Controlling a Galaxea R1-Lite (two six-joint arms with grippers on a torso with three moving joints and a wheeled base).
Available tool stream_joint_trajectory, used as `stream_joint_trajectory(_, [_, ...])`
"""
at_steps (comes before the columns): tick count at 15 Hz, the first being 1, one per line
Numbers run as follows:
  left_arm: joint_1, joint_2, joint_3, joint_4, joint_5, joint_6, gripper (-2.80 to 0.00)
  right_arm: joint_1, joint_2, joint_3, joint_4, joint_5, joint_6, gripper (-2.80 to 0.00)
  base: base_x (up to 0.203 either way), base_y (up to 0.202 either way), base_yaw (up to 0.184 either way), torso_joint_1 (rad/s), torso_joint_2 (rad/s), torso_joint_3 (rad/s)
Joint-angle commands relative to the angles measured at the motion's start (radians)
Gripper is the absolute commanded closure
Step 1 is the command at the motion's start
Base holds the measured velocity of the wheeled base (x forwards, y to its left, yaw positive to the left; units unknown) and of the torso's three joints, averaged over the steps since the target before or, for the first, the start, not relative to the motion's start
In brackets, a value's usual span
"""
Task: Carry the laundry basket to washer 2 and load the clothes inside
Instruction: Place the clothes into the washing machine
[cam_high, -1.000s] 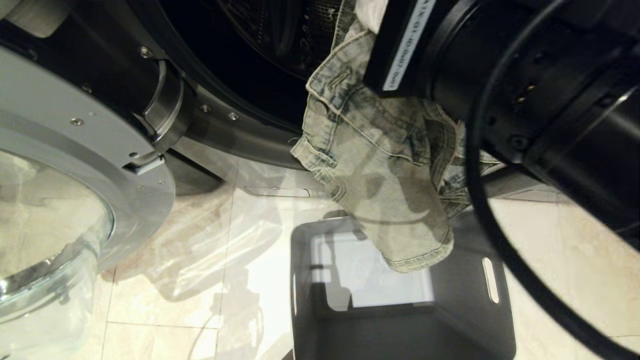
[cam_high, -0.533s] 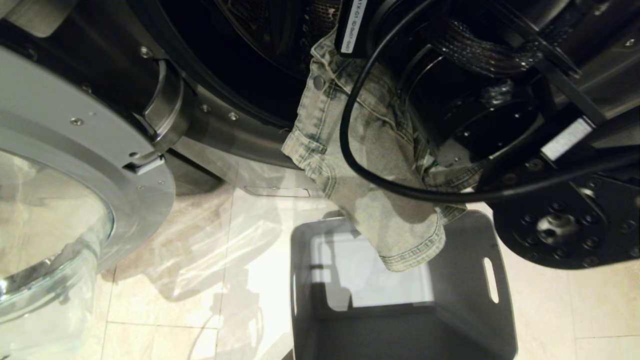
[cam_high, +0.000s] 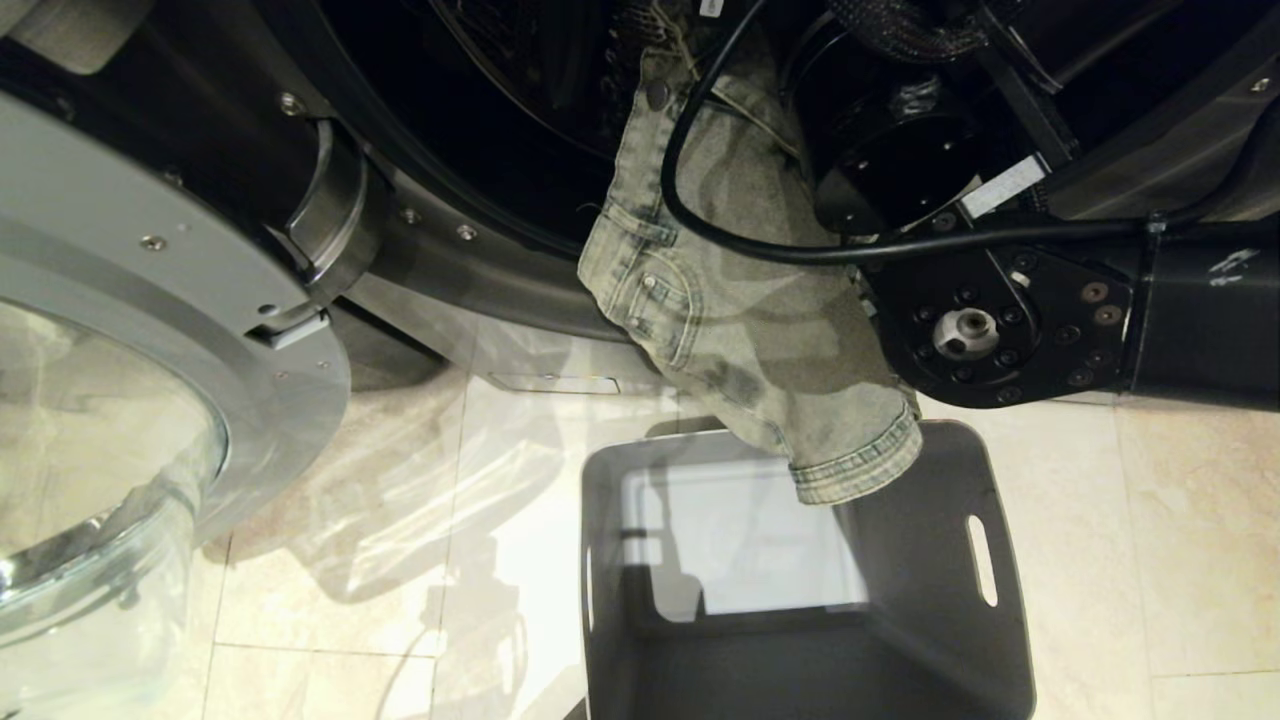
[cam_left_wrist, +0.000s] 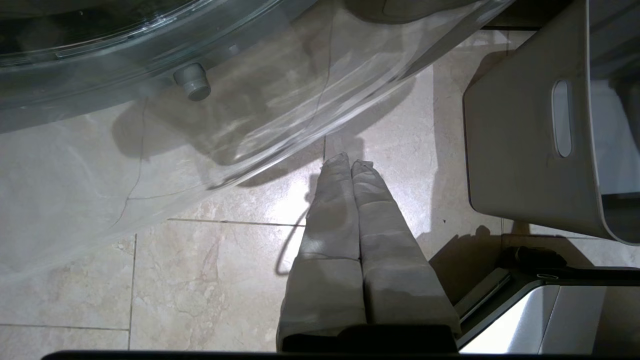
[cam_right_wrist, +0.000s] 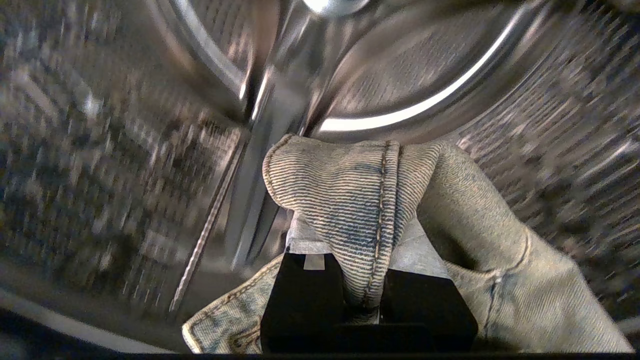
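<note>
Denim clothes (cam_right_wrist: 350, 200) clenched in right fingers (cam_right_wrist: 305, 285) inside drum — wrist-only | left fingers (cam_left_wrist: 335, 210) closed, empty — floor

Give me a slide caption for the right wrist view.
Right claw shut on the clothes, carrying the denim into the steel drum of washer 2.

The pale green-grey denim garment (cam_high: 745, 300) hangs across the lower rim of the washer (cam_high: 480, 260), its top end inside the dark drum and its hemmed leg dangling down over the far edge of the basket (cam_high: 960, 620). In the right wrist view a fold of the denim (cam_right_wrist: 350, 200) sits bunched up inside the perforated steel drum. The basket is a grey plastic tub with slot handles, upright on the tiled floor just before the washer, nothing inside it.
</note>
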Motion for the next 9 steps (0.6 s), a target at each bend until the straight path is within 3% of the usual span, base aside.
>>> stream_joint_trajectory(1, [0.000,0.001,0.000,0.000,0.000,0.000,0.00,0.000,-0.028,-0.004,-0.021,-0.002,-0.015,0.00,0.000,0.000,0.000,0.000,0.00,0.000])
stream_joint_trajectory(9, [0.000,0.001,0.000,0.000,0.000,0.000,0.00,0.009,-0.121,-0.005,-0.049,0.018,-0.074,0.00,0.000,0.000,0.000,0.000,0.00,0.000])
